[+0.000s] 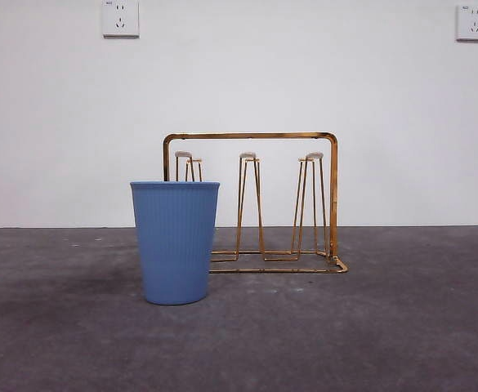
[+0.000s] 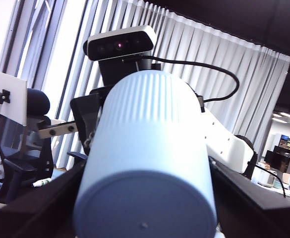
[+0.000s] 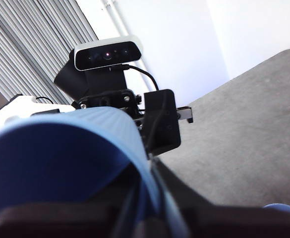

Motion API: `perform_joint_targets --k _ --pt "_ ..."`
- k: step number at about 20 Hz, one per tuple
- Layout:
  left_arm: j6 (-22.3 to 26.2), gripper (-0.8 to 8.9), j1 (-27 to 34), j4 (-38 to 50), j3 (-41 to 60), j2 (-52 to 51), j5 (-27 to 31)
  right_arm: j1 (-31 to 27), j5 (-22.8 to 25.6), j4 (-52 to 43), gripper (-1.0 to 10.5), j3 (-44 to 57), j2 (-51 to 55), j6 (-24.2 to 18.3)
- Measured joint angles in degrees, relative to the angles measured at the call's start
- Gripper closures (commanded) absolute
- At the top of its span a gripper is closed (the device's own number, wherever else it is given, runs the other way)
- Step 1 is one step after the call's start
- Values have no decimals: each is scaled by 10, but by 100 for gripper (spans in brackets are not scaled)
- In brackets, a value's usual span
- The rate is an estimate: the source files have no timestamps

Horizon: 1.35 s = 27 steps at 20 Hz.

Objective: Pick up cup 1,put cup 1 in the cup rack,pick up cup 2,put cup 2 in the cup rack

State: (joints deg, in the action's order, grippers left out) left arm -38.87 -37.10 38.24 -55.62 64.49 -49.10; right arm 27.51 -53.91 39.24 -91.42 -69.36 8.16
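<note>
A blue ribbed cup [image 1: 175, 241] stands upright on the table, in front of the left end of the gold wire cup rack [image 1: 251, 135], whose pegs are all bare. No arm shows in the front view. A second, pale blue ribbed cup [image 2: 147, 148] is held up in the air. My left gripper [image 2: 145, 171] is shut on it, a jaw on each side, with the cup's base toward the camera. My right gripper [image 3: 145, 198] is shut on the same cup's rim [image 3: 75, 148] at the other end.
The grey table [image 1: 386, 327] stretches to a white wall with two sockets [image 1: 120, 18]. In the right wrist view a blue edge [image 3: 283, 210] shows low on the table. Curtains, a chair and an office lie behind in the left wrist view.
</note>
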Motion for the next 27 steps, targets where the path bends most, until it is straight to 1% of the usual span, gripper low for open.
perform_joint_targets --k 2,6,9,12,15,18,21,23,24,27 --pt "0 822 0 -1 0 0 1 0 -1 0 657 0 1 5" --pt "0 822 0 -2 0 0 0 -2 -1 6 658 0 6 16" --pt "0 822 4 -9 0 0 -1 -13 4 20 658 0 24 17" --pt "-2 822 10 -17 0 0 -8 -29 30 47 659 0 52 15" --pt "-2 822 18 -27 0 0 -6 -47 88 102 660 0 85 -1" --pt "-2 822 28 -53 -7 0 -5 -58 183 176 662 0 118 -32" --pt "10 822 37 -106 -29 1 4 -59 294 244 662 0 142 -64" --pt "37 822 38 -180 -58 1 26 -59 352 278 662 0 152 -79" --pt "54 822 39 -219 -74 1 40 -59 368 289 662 0 156 -83" --pt "127 822 39 -371 -141 12 95 -59 396 311 663 0 164 -91"
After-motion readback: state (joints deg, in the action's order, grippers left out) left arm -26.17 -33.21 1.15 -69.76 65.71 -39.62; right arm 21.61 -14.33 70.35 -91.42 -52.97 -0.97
